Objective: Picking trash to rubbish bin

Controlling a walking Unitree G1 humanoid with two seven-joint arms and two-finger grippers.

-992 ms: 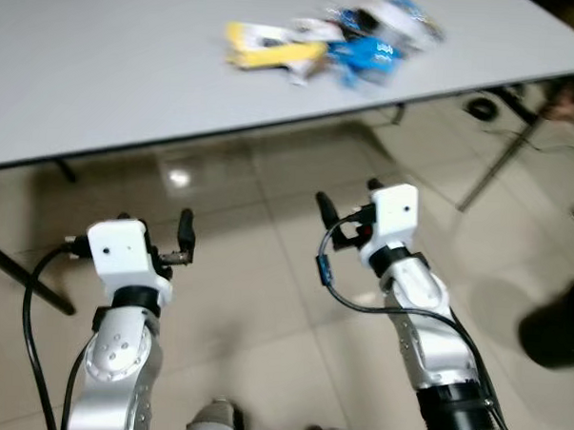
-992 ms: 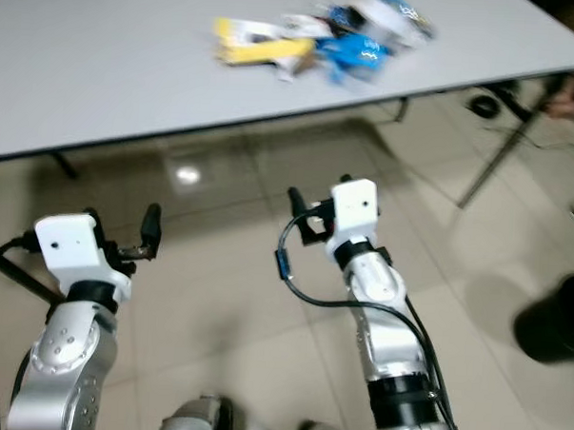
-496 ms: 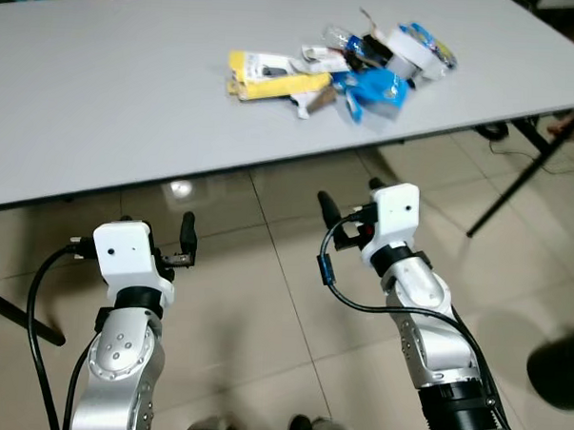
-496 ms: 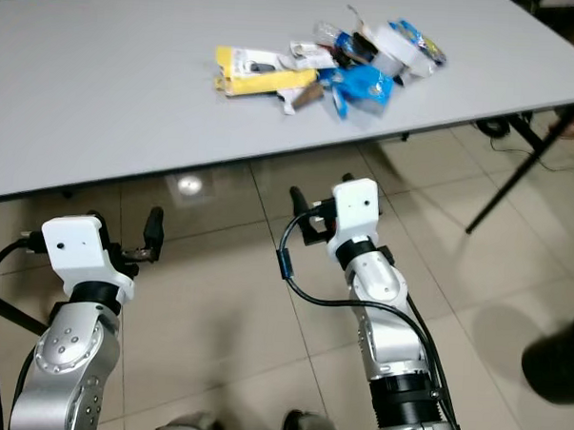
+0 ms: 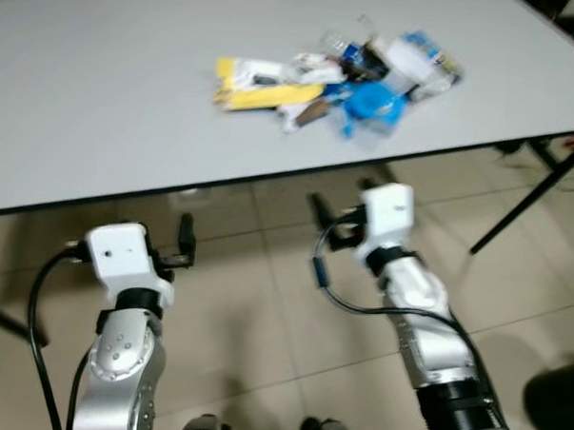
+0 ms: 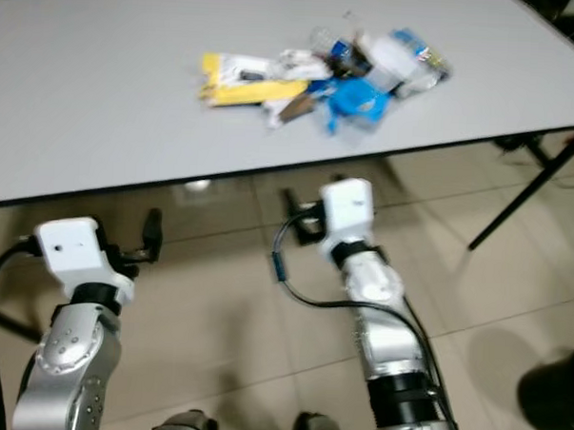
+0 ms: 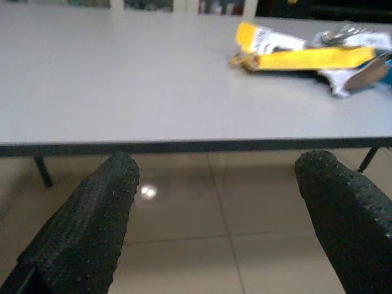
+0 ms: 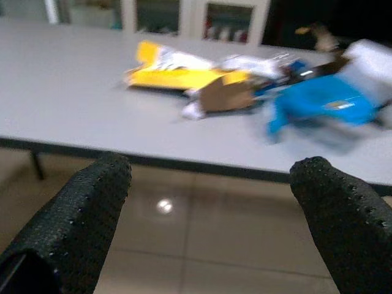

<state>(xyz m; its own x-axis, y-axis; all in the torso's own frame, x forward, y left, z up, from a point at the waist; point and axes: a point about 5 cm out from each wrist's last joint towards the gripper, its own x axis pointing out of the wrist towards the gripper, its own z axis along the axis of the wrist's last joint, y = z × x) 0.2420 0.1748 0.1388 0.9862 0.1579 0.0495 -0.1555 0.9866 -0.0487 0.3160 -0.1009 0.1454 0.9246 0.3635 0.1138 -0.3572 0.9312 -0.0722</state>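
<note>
A pile of trash lies on the grey table (image 5: 101, 102), near its front edge on the right: a yellow wrapper (image 5: 259, 88), a blue packet (image 5: 373, 103) and white and blue wrappers (image 5: 420, 59). The same yellow wrapper (image 7: 294, 52) and blue packet (image 8: 321, 101) lie ahead in the wrist views. My left gripper (image 5: 153, 236) is open and empty, short of the table edge and a little above table height. My right gripper (image 5: 341, 196) is open and empty too, just short of the edge in front of the pile. Its fingers (image 8: 92, 202) frame the pile from above table height.
Beige tiled floor (image 5: 254, 309) lies under the table. A slanted black table leg (image 5: 526, 192) stands at the right. A dark round object (image 5: 555, 393) sits on the floor at the lower right, cut by the frame. Cabinets stand behind the table in the right wrist view.
The whole view has shifted as the camera moved; the table edge now sits closer to both grippers. Both grippers stay open and empty, and the trash pile has not moved.
</note>
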